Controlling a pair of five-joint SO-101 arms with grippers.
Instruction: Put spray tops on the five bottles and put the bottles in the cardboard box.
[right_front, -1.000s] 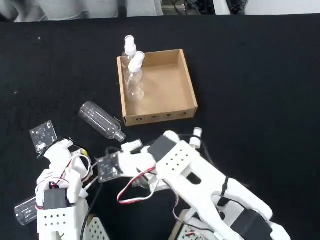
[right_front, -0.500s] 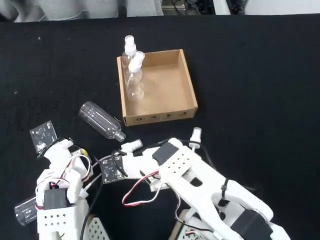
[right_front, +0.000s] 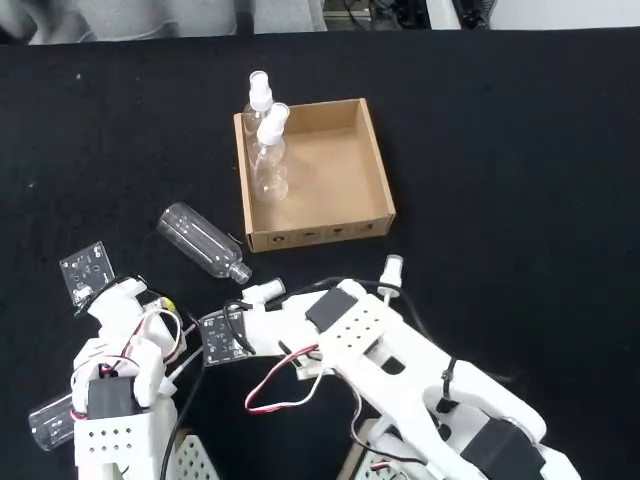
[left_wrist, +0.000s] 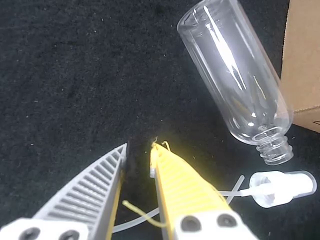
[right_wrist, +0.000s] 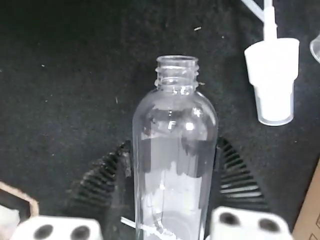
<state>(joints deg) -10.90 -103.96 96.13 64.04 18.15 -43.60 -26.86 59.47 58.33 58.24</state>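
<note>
My right gripper (right_wrist: 174, 145) is part open around a clear bottle (right_wrist: 175, 125) with a bare neck, one finger on each side of its body. A white spray top (right_wrist: 272, 80) lies just beside that neck. My left gripper (left_wrist: 138, 147) hangs low over the black table, open by a narrow gap with nothing in it. Ahead of it lie another uncapped bottle (left_wrist: 235, 85) and a spray top (left_wrist: 282, 187). The cardboard box (right_front: 375, 170) holds two bottles with spray tops (right_front: 270, 150) along one wall. In the high view the right arm (right_front: 350, 320) stretches across the table's near side.
A third loose bottle (right_front: 50, 420) lies by the left arm's base (right_front: 115, 430). Another spray top (right_front: 392, 270) stands between the box and the right arm. A box corner (left_wrist: 302, 60) is close to the lying bottle. The black table is bare to the right.
The right arm has shifted a little away from the left arm and settled lower. The left arm has kept still.
</note>
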